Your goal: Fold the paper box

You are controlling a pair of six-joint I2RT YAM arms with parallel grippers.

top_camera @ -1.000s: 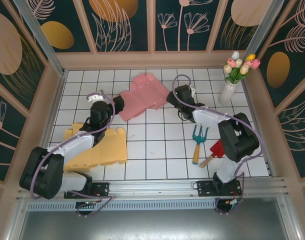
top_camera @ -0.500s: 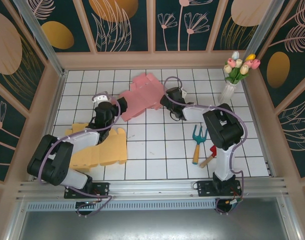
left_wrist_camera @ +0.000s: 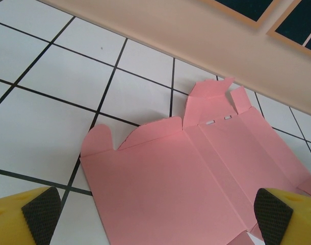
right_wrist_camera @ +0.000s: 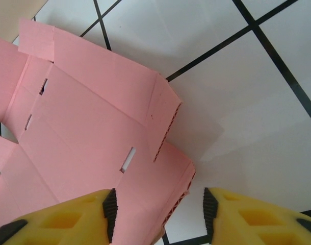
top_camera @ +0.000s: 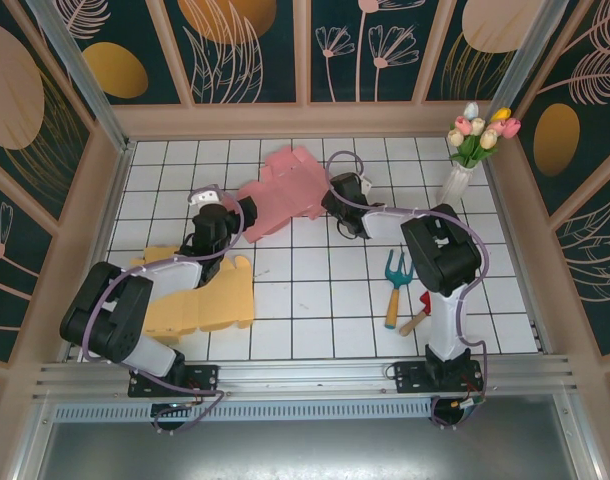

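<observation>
White tiled table, pink paper box, yellow cardboard, tulip vase

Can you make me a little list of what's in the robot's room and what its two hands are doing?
pink box: flat cardboard, not folded yet, between the two grippers
left gripper: open wide, at the pink box's left end
right gripper: jaws partly apart, the pink box's right edge between them
yellow box: flat, beside the left arm
garden tools: teal fork and red trowel, on the right
tulips: in a vase, far right corner
</observation>
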